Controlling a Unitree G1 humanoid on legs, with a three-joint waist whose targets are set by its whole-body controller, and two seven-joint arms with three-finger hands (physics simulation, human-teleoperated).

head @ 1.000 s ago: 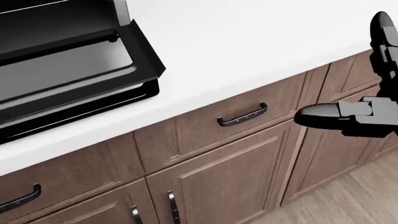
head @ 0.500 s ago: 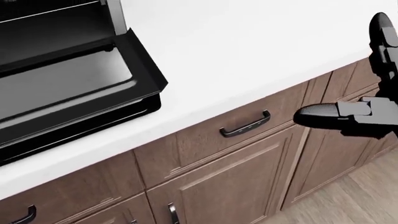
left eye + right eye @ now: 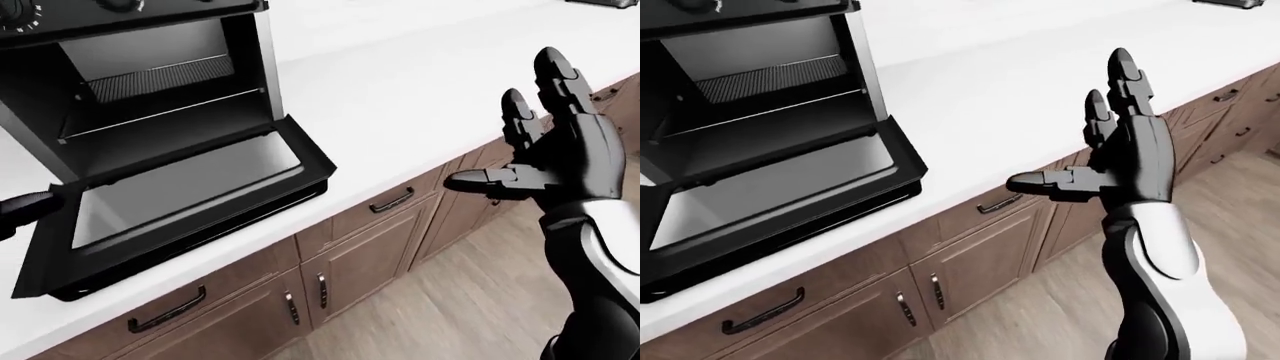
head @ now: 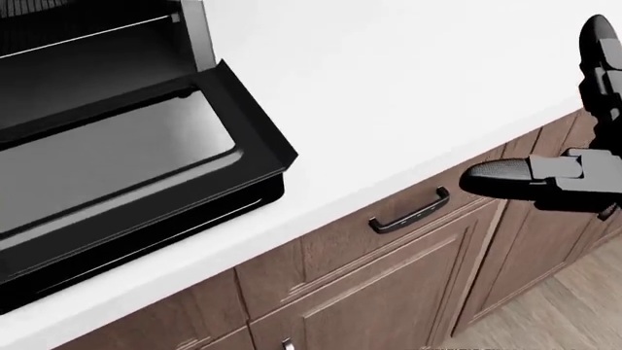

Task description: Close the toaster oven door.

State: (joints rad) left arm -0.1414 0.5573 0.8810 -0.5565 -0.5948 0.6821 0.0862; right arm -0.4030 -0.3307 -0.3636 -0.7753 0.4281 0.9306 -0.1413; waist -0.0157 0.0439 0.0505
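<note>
A black toaster oven (image 3: 150, 82) stands on the white counter (image 3: 400, 97) at the left of the left-eye view, its wire rack visible inside. Its glass door (image 3: 180, 202) hangs fully down, lying flat above the counter, short of its edge. My right hand (image 3: 535, 150) hovers open to the right of the oven, out beyond the counter edge, fingers spread and thumb pointing left, holding nothing. Only a dark tip of my left hand (image 3: 25, 208) pokes in at the left edge, beside the door's left side; its fingers are hidden.
Brown wooden drawers and cabinet doors with dark handles (image 3: 390, 201) run below the counter. Wood-look floor (image 3: 450, 300) lies at lower right. A small dark object (image 3: 605, 3) sits at the counter's top right corner.
The whole head view has shifted: oven, counter and cabinets slid right and slightly down, so the camera moved. My right hand holds the same place in the view.
</note>
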